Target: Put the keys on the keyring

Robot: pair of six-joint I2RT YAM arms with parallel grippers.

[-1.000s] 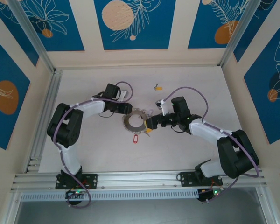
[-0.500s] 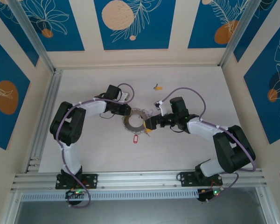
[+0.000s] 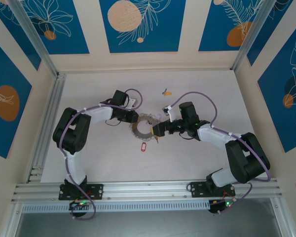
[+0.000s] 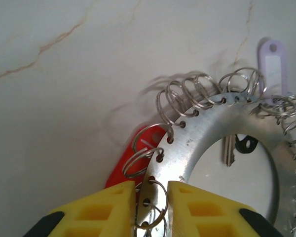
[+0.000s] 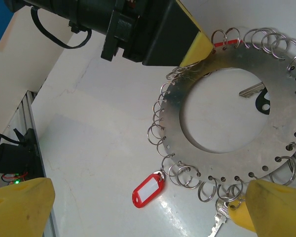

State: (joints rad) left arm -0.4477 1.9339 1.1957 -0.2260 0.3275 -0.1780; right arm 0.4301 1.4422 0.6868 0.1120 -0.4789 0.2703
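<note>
Both arms are bent inward over the bench [image 3: 197, 163] — elbows out, wrists low. The keyring [image 3: 144, 127], mid-bench between them, is about to be pinched at its rim by the left claw [image 4: 151, 183]. The right claw [image 3: 157, 131] is spread wide at the ring's opposite edge — a red-tagged key [image 5: 148, 190] is hooked on a rim loop.

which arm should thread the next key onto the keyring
Probably right: the right pincer is open beside a key at the keyring rim; the left pincer is closing on that rim.
</note>
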